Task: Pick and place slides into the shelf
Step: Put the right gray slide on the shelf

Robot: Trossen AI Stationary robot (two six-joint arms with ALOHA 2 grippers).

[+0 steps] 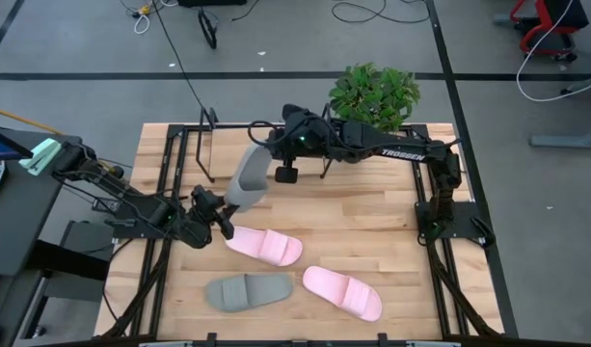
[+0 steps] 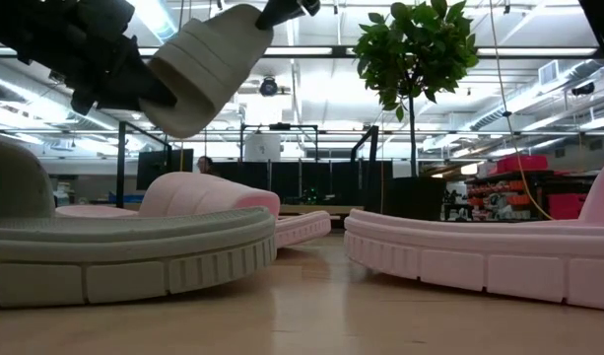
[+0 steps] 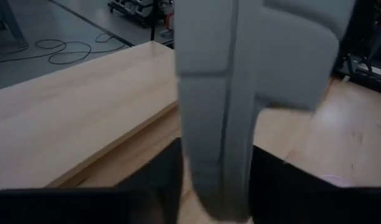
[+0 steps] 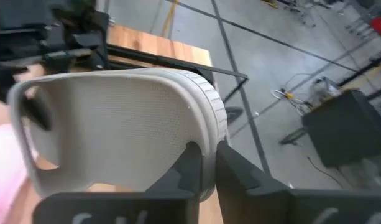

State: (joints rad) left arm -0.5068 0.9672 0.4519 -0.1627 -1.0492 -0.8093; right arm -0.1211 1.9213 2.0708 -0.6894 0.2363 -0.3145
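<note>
One grey slide (image 1: 247,178) is up in the air above the table's middle, held between both grippers; it also shows in the low view as the slide (image 2: 208,64). My left gripper (image 1: 221,214) is shut on its nearer end, my right gripper (image 1: 264,145) on its farther end. Two pink slides (image 1: 264,246) (image 1: 341,292) and a second grey slide (image 1: 248,291) lie sole down on the table. The shelf (image 1: 206,145), with black end frames, stands at the table's far side; its wooden board (image 3: 72,124) lies below the held slide. My left gripper holds the grey slide by the sole's rim (image 3: 218,168) at its nearer, lower end, pinched between the two fingers (image 3: 159,180). It comes from the table's left, slanting downward. The slide is lifted clear and rises away from this gripper. My right gripper pinches the sole's ribbed rim (image 4: 206,134) at the slide's farther, upper end, one finger (image 4: 190,165) on the textured flat face and one (image 4: 230,168) on the outer edge. It comes from the table's right. The slide hangs clear of the table, slanting down toward the left gripper.
A green plant (image 1: 374,94) in a black pot stands at the far edge, right of the shelf and behind the right arm. The three lying slides fill the table's near middle. Bare wood shows on the right half (image 1: 372,222). Black frame rails run along both sides.
</note>
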